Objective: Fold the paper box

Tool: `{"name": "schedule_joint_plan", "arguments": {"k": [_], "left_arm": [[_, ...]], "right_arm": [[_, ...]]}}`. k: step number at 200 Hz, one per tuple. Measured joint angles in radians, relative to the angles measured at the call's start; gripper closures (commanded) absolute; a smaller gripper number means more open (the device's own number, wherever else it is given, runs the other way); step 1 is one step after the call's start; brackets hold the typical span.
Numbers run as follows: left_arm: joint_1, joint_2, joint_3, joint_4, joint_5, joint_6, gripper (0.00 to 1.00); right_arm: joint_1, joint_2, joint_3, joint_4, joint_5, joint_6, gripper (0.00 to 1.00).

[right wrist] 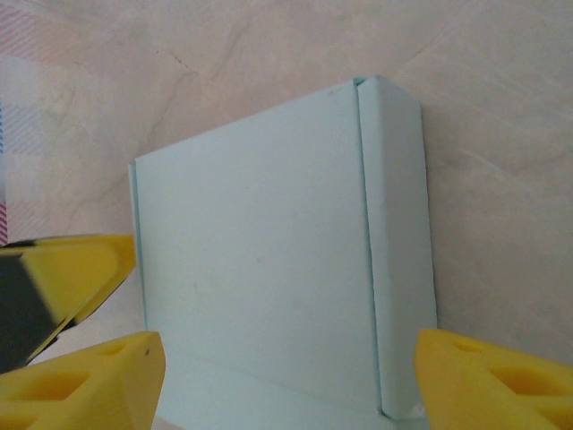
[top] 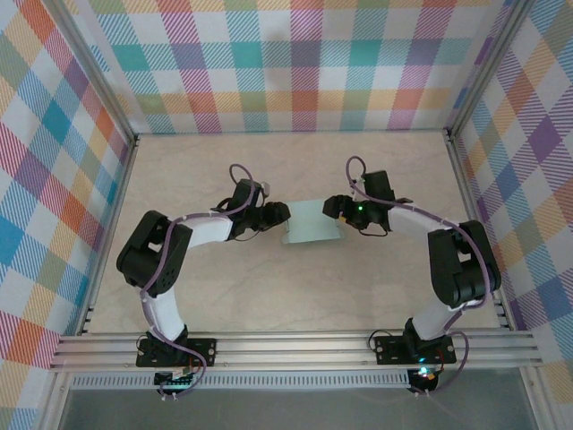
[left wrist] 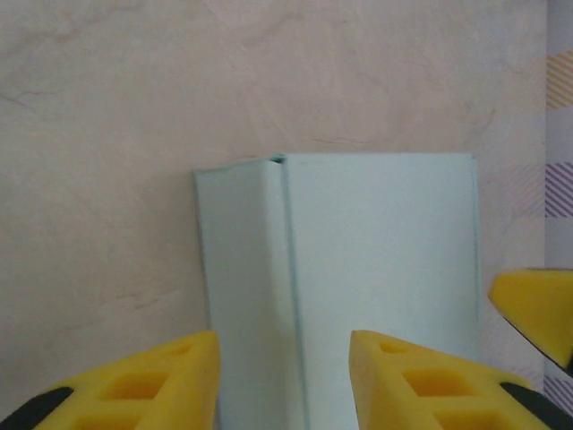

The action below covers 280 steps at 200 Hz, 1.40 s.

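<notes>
Top external: paper box (top: 311, 233) centred, left fingers (left wrist: 430, 385), right fingers (right wrist: 501, 381) apart astride its edges.

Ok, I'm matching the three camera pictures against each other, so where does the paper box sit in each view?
Top external: paper box just right of centre, on the table.
Left wrist: lower centre-right, running off the bottom edge.
Right wrist: centre, slanted.
Shared landmark: the box's narrow folded strip, on its left in the left wrist view, on its right in the right wrist view.

Pale marbled table (top: 224, 296), paper box (top: 309, 224) lying mid-table
</notes>
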Motion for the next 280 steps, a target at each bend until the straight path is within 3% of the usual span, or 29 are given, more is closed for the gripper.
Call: {"name": "schedule_joint_plan", "arguments": {"k": [73,146,189,280], "left_arm": [[0.037,0.039,-0.108,0.232,0.084,-0.079,0.64],[0.090,0.026,-0.156,0.260,0.135,-0.040,0.65],[0.092,0.026,-0.157,0.260,0.146,-0.033,0.64],[0.092,0.026,-0.157,0.248,0.147,-0.021,0.63]], "right_arm": [[0.000,-0.013,-0.004,0.014,0.000,0.001,0.27],[-0.004,-0.009,-0.016,0.066,-0.021,0.024,0.26],[-0.014,0.038,-0.016,0.118,-0.105,0.042,0.26],[-0.017,0.117,-0.018,0.296,-0.368,0.154,0.47]]}}
